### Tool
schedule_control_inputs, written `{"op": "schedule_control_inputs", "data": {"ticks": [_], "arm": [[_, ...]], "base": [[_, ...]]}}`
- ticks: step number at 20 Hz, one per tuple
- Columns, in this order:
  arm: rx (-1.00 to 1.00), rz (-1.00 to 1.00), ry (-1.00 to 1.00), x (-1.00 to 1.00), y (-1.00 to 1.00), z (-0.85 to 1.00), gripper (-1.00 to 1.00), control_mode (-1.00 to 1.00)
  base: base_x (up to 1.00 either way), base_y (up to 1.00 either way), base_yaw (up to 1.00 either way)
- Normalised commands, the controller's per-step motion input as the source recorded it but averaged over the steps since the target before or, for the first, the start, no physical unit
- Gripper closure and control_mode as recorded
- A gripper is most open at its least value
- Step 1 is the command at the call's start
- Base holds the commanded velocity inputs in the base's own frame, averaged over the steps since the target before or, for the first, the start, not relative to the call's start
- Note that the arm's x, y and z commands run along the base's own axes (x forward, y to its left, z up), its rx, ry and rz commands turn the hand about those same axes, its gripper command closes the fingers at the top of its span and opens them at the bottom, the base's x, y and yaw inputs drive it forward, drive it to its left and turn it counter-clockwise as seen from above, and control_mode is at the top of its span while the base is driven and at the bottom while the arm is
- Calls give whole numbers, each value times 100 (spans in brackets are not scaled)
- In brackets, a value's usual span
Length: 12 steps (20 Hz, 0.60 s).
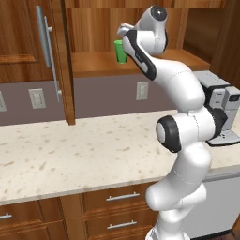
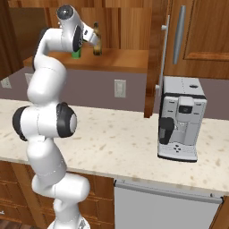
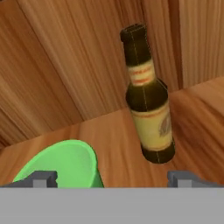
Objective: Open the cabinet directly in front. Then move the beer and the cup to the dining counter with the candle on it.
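The cabinet stands open, its door (image 1: 64, 61) swung out edge-on with the long bar handle (image 1: 53, 65) facing left. On its shelf (image 1: 159, 62) stand the green cup (image 1: 120, 51) and the brown beer (image 2: 96, 45). In the hand view the beer (image 3: 148, 100) is upright at centre right and the cup (image 3: 65, 164) is low at the left. My gripper (image 3: 113, 178) is open inside the cabinet, just short of both, with nothing between its fingertips (image 3: 43, 178). The dining counter and the candle are out of view.
A speckled countertop (image 1: 70, 154) backed by a wall with outlets (image 1: 37, 98) runs under the cabinet. A coffee machine (image 2: 181, 118) stands on it at the right. The neighbouring cabinet doors (image 2: 203, 31) are closed. Drawers (image 1: 122, 197) sit below the counter.
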Motion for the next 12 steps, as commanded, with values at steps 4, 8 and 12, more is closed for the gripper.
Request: {"op": "schedule_control_inputs", "data": {"ticks": [4, 8, 12], "arm": [[0, 0, 11, 30, 1, -24, -100, -100], [-3, 0, 14, 4, 0, -41, -100, -100], [-3, 0, 14, 0, 0, -53, 100, -100]], "base": [[0, 0, 0], [0, 0, 0], [0, 0, 0]]}}
